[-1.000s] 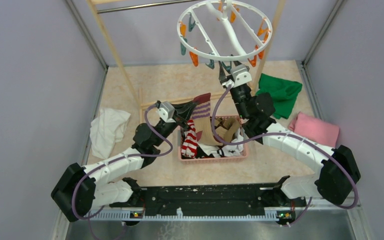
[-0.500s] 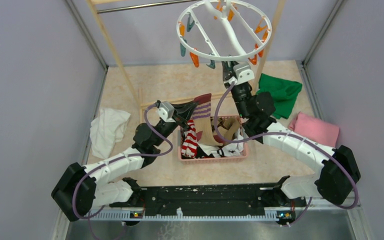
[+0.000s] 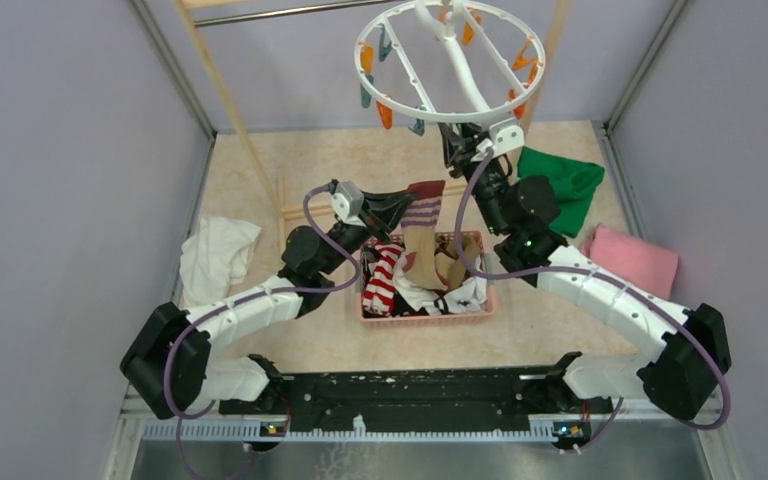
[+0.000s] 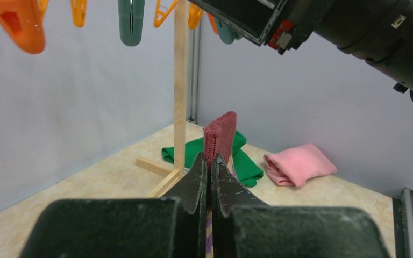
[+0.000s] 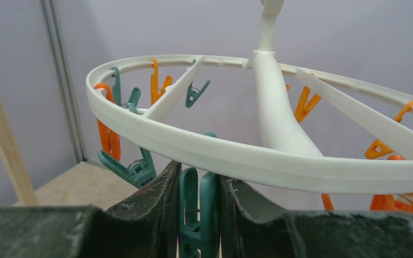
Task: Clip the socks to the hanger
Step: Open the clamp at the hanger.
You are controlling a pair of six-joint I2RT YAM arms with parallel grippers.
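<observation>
Soft, even light, faint shadows; the left claw and right claw loom dark and blurred up close.

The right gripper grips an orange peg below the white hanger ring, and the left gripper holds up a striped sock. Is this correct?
Only the colour is wrong: the right gripper grips a teal peg below the white hanger ring, as the right wrist view shows. The left gripper does hold up a striped sock.
</observation>
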